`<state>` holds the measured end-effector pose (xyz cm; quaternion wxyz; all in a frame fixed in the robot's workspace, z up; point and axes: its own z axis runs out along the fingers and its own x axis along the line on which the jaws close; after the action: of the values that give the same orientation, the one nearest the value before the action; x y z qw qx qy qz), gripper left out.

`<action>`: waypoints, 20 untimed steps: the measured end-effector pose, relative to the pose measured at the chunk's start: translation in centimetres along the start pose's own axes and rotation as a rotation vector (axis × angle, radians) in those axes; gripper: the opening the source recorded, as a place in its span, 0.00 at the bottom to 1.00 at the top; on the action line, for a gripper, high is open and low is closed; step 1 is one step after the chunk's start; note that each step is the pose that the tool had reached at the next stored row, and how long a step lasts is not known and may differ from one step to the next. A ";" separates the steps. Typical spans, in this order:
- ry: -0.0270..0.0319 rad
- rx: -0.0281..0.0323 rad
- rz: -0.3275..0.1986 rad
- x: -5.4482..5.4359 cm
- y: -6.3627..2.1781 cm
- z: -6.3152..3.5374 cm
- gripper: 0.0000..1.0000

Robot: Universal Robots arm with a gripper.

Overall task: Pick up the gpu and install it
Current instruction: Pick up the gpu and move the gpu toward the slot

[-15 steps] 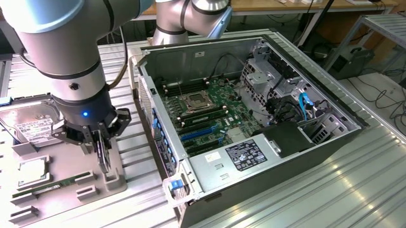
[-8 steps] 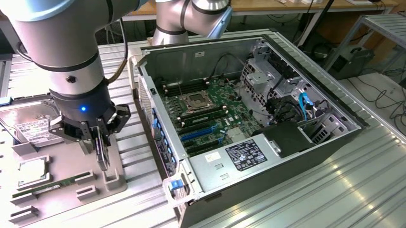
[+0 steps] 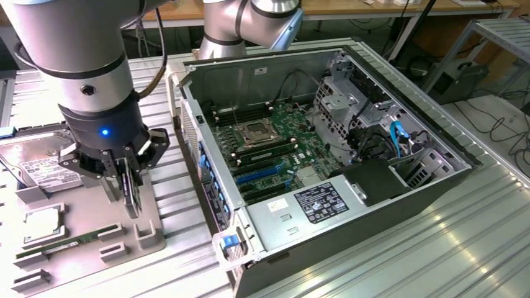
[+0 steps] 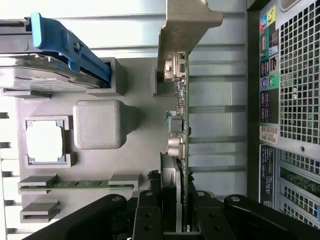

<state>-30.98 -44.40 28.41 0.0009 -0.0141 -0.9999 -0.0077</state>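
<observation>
**A:** Where's the gpu point(image 3: 131, 194)?

**B:** It's edge-on in the gripper point(image 3: 126, 179), whose fingers are clamped on the card's two flat faces. It hangs over the grey parts tray point(image 3: 83, 208), just beside the open computer case point(image 3: 248, 68).

**A:** Why upright?

**B:** I'd say a thin card only offers its faces to pinch. That attitude also suits the blue expansion slots point(image 3: 260, 176) inside. In the wrist view, the silver bracket point(image 4: 187, 25) sits at the far end, away from the fingers.

**A:** Is it clear of the tray?

**B:** Probably, but I can't tell whether its lower edge is free. The hard drive point(image 3: 37, 162) and RAM stick point(image 3: 71, 242) lie in their own recesses.
</observation>
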 end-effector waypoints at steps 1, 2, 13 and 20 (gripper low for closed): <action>0.0001 0.0001 0.000 0.0 0.00 -0.17 0.28; 0.0001 0.0001 0.000 0.0 0.01 -0.34 0.28; -0.0001 -0.0001 0.000 -0.1 0.04 -2.32 0.28; 0.0000 0.0000 0.000 -0.1 0.06 -3.62 0.28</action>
<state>-30.88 -44.40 32.03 0.0009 -0.0141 -0.9999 -0.0077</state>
